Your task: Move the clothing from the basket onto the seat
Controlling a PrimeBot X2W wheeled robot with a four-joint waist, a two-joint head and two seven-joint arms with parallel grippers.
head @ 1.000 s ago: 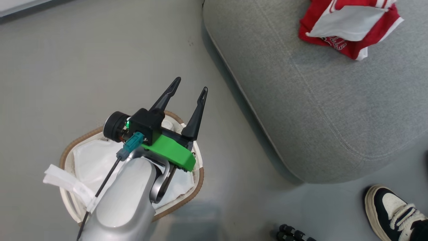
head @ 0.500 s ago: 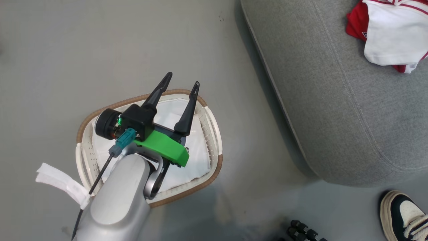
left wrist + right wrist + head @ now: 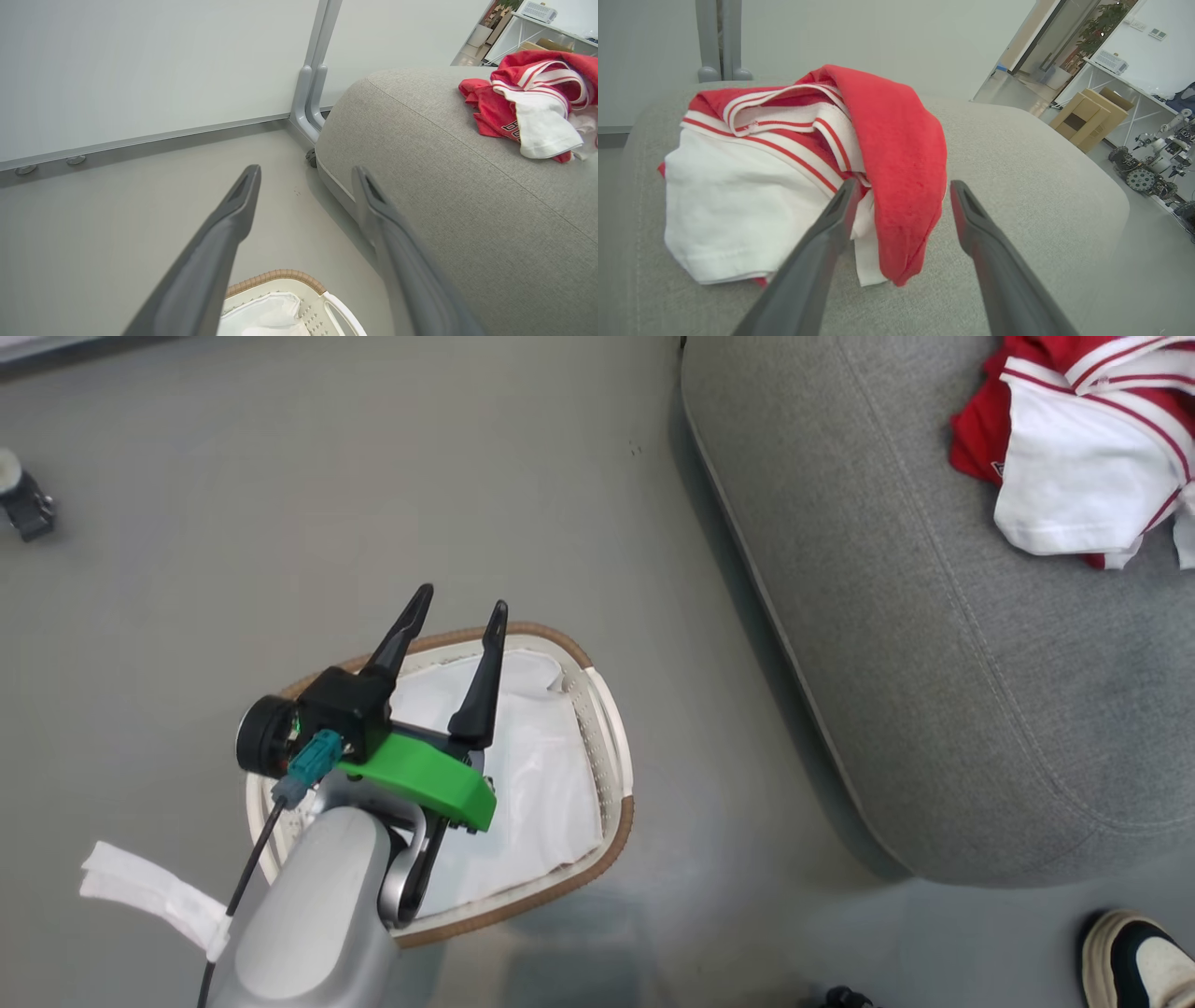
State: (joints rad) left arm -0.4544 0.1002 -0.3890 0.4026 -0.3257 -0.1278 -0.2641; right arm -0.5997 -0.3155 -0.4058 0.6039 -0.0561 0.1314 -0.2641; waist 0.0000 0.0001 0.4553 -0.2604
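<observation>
The clothing [image 3: 1074, 476] lies in a red and white heap on the grey seat [image 3: 934, 663], at the head view's upper right. My right gripper [image 3: 904, 184] is open just above the heap [image 3: 784, 163], with a red fold hanging between its spread fingers and the seat [image 3: 1017, 163] beneath. My left gripper [image 3: 462, 599] is open and holds nothing, hovering over the basket [image 3: 616, 840], where the white liner shows. In the left wrist view, the left gripper [image 3: 307, 170] points past the basket's rim [image 3: 280, 276] toward the seat [image 3: 444, 186] and the clothing [image 3: 528, 107].
The basket stands on grey floor left of the seat. A person's shoe [image 3: 1134, 957] is at the lower right. A small dark object [image 3: 23, 504] sits on the floor at far left. A wall and metal post [image 3: 310, 93] rise behind the seat.
The head camera has swung, so the basket and seat sit differently in the picture. The heap on the seat now shows red-white striped trim on top. My left gripper stays open over the basket.
</observation>
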